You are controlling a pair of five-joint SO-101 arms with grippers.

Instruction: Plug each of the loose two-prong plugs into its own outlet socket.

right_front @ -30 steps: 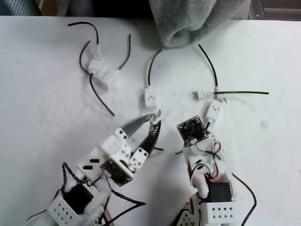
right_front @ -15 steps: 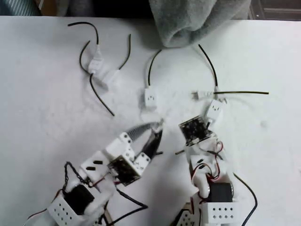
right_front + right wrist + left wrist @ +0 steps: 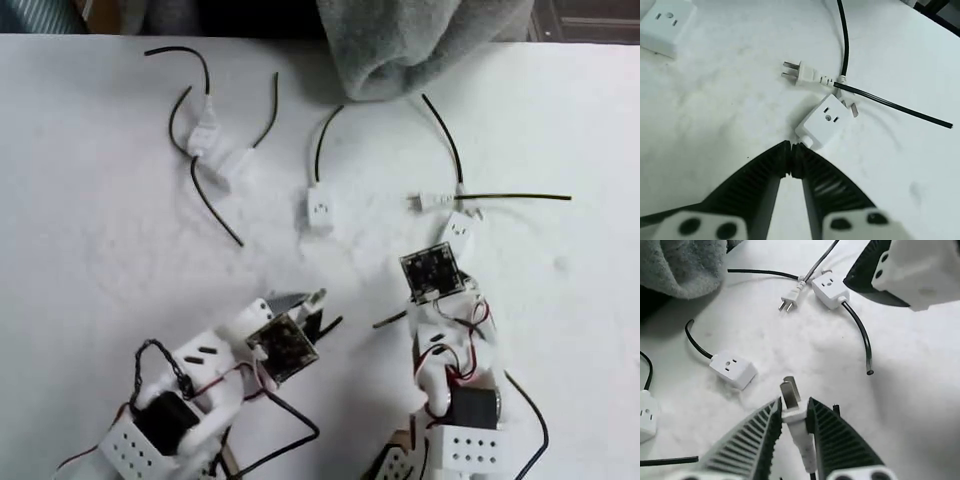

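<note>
Left claw (image 3: 794, 406): I see it clamped on a plug (image 3: 790, 391).
Right claw (image 3: 791, 148): tips together, just beside a socket (image 3: 826, 120).

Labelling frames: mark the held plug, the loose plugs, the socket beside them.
held plug (image 3: 794, 414), left wrist view, white body
loose plugs (image 3: 805, 74), right wrist view, white bodies
socket (image 3: 828, 118), right wrist view, slotted face

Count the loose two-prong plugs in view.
3. One plug sits in the left gripper; two more plugs lie crossed beside the socket near the right gripper. The joined white pair at far left may hide a fourth.
</note>
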